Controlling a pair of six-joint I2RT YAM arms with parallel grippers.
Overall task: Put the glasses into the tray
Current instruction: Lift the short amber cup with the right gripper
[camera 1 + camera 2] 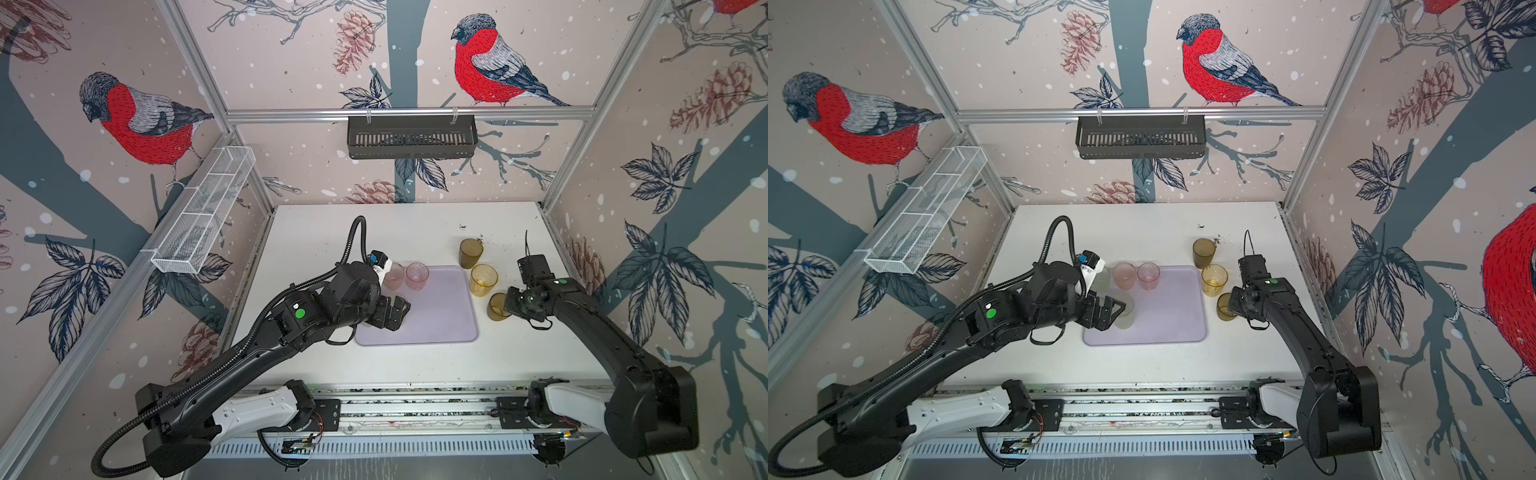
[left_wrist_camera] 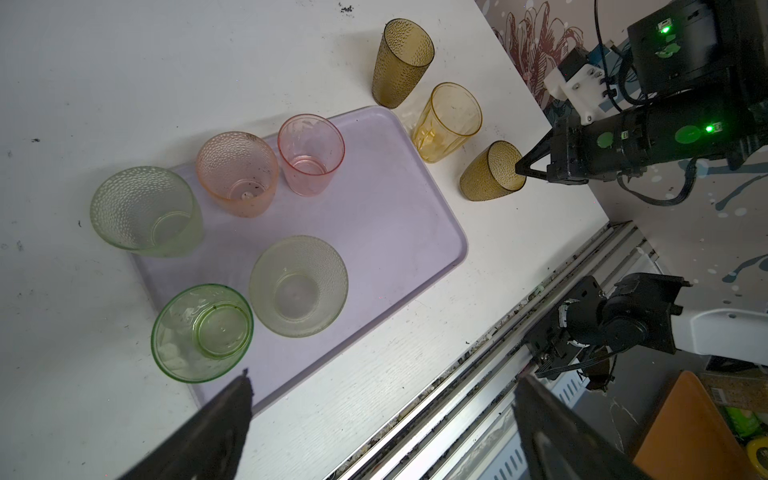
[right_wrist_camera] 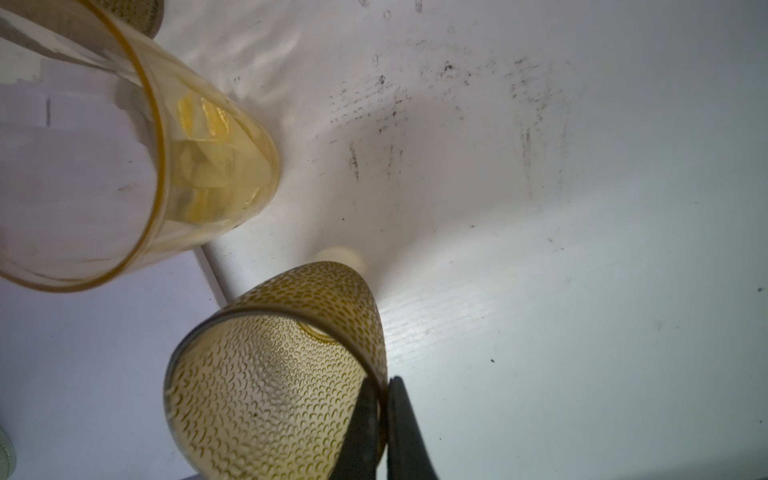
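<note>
Right wrist view: the right gripper (image 3: 382, 380) pinches the rim of the dark amber glass (image 3: 270, 395), hidden from above. The left gripper (image 2: 382, 376), cropped, seems wide and empty.

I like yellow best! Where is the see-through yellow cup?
In both top views the translucent yellow tumbler stands beside the right edge of the lavender plastic tray, between two dark amber tumblers.

White table (image 1: 316, 232), tray (image 1: 440, 316), amber glass (image 1: 471, 253), yellow glass (image 1: 483, 280)

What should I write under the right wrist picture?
Right gripper pinches the rim of a dimpled amber glass beside the tray.
</note>
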